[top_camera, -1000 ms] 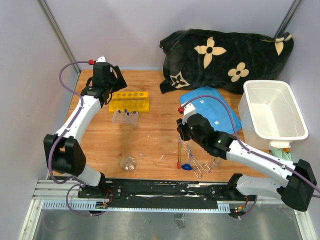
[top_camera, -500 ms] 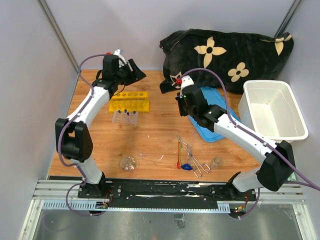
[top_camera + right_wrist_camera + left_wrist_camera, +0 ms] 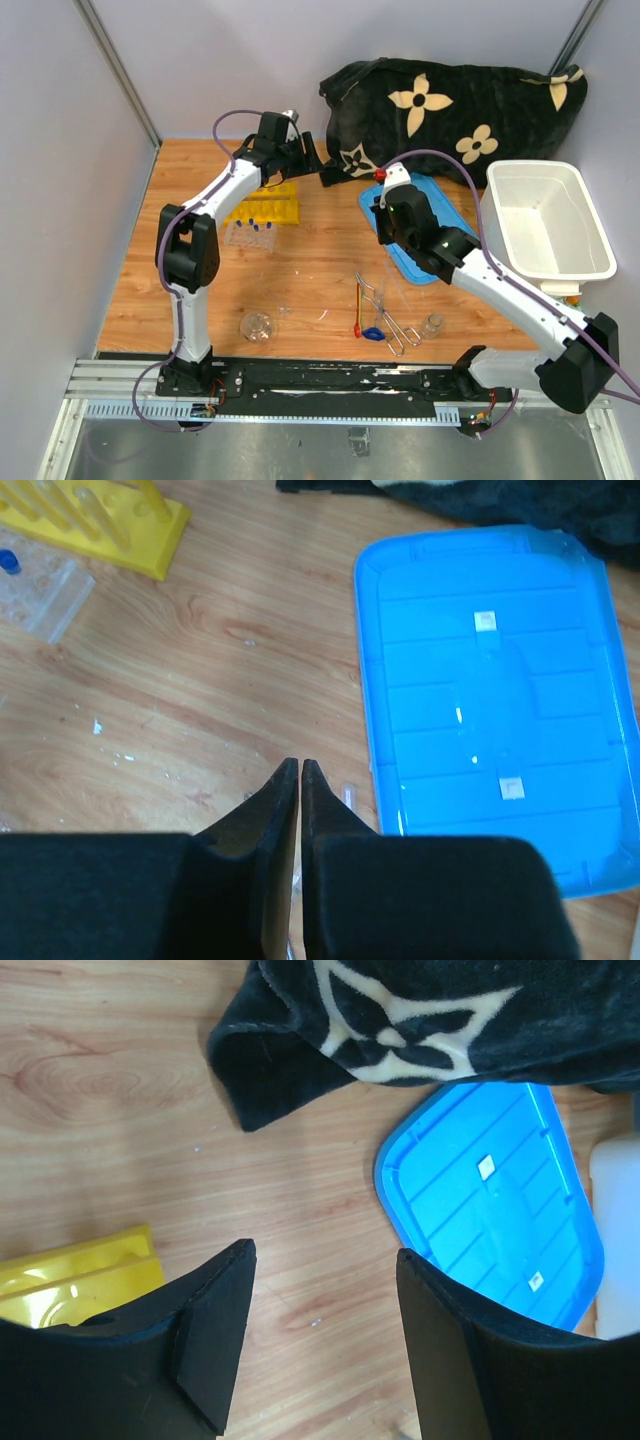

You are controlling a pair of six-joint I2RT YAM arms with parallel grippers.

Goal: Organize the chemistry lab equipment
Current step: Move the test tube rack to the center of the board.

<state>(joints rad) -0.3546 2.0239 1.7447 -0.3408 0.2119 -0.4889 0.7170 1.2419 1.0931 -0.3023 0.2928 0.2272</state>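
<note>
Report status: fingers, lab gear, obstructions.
Left fingers open, empty, above the table. Right fingers shut, nothing seen held. Tongs, spatula, round flask loose near front; yellow rack rear left. Black cloth close ahead of left fingers.

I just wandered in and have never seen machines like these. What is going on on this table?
Two robot arms are tidying chemistry lab equipment, but neither holds anything at this moment. The left gripper hovers open over the wooden table near the black cloth, and the right gripper is shut and empty beside the blue lid. The yellow rack, tongs, red-handled spatula and a round flask lie loose on it, not yet gathered.
</note>
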